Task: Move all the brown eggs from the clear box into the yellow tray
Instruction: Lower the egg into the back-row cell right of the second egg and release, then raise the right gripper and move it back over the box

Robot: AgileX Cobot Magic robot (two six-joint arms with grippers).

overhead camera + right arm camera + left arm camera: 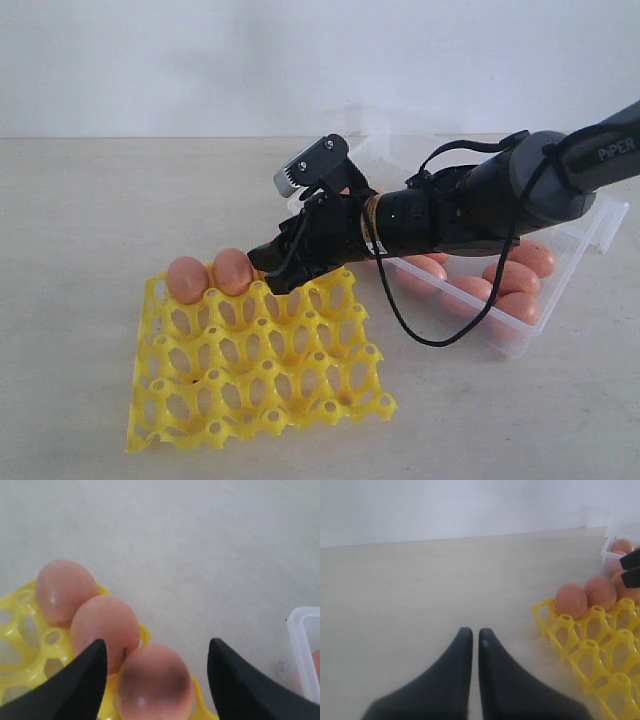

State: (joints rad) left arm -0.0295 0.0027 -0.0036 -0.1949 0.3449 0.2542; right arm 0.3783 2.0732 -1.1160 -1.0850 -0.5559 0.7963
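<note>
The yellow tray (260, 370) lies at the front left of the table. Two brown eggs (187, 279) (232, 271) sit in its back row. My right gripper (272, 268) reaches across to that row beside them and stands open around a third egg (155, 685), which rests in its cup; the jaws are apart from it. The clear box (520, 330) stands at the right with several eggs (515, 277) inside. In its own view, my left gripper (475, 632) is shut and holds nothing, above bare table beside the tray (600, 650). The exterior view does not show it.
The right arm with its looping black cable (400, 320) spans from the box to the tray's back edge. A pale wall (200, 60) runs behind the table. Most of the tray's cups (250, 400) hold nothing.
</note>
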